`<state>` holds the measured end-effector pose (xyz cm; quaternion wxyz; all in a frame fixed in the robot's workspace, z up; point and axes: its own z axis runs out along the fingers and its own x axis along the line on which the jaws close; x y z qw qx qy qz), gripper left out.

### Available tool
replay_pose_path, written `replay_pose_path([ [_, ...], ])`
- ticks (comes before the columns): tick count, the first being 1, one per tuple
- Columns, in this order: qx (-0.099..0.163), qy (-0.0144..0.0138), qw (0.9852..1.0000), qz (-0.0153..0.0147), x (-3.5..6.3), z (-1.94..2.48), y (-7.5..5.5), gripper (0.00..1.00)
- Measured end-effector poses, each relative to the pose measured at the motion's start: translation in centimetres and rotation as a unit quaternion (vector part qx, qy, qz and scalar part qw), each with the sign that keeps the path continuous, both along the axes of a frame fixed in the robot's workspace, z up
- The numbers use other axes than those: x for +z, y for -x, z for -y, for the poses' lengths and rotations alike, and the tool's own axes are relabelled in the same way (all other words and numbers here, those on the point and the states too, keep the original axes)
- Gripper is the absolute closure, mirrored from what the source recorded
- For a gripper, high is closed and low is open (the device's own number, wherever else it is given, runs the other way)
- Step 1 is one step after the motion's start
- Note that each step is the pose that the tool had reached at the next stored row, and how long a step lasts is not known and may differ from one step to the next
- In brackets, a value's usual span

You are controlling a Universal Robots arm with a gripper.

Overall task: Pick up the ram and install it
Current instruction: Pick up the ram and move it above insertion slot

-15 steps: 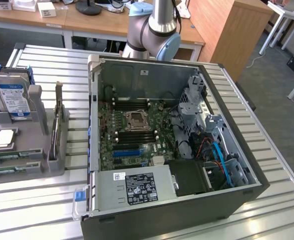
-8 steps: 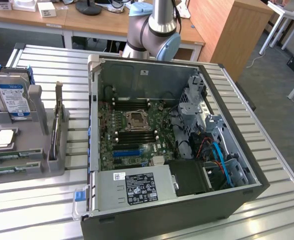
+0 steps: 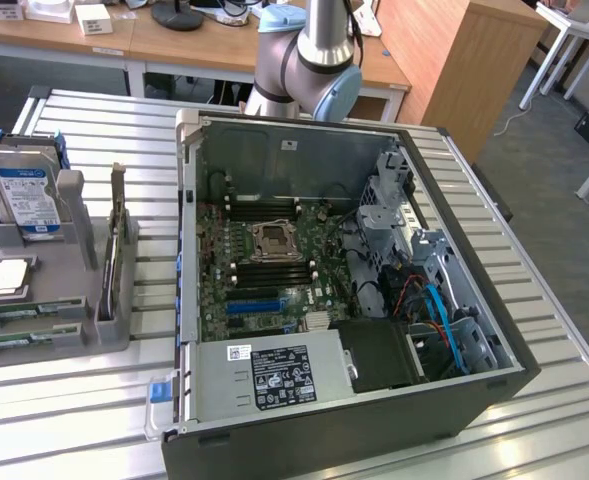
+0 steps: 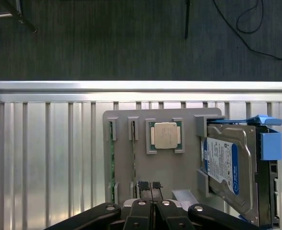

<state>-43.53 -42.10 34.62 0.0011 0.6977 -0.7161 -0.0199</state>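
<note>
Hanging above one end of the gray holder tray (image 4: 124,120), the gripper (image 4: 150,188) is pressing its two fingers flat together, with nothing gripped between them. The ram (image 4: 133,158) is sitting in the tray, standing on its long edge in a slot, so the wrist view is catching it as a thin line. Its long axis is running parallel to the table's slats, one end pointing toward the gripper's fingers and the other toward the table's edge. A second green stick (image 4: 113,163) is standing in the next slot, parallel to the first. On the ram's other side the square silver processor (image 4: 164,135) is lying flat in its pocket, and beyond that the hard drive (image 4: 224,165) is leaning in its bracket.

The tray is resting on a ribbed aluminium table (image 4: 45,158). In the exterior view an open computer case (image 3: 324,450) is lying on its side to the tray's right on that table, exposing the green motherboard (image 3: 214,290), and the arm (image 3: 309,70) is rising behind it. Wooden desks (image 3: 204,45) are standing behind the table, and dark carpet (image 4: 131,43) with loose cables (image 4: 246,28) is showing past the table's edge.
</note>
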Motion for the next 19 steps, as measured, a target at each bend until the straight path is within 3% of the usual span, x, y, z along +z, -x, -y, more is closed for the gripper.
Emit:
replay_pose_path([
  [5,0.000,-0.0001,1.0000,0.0002,-0.14,0.00,0.0,0.89],
  [14,0.000,0.0000,1.0000,0.0001,-1.66,0.00,0.0,0.89],
  [19,0.000,0.0000,1.0000,-0.0001,-1.75,0.00,0.0,0.89],
])
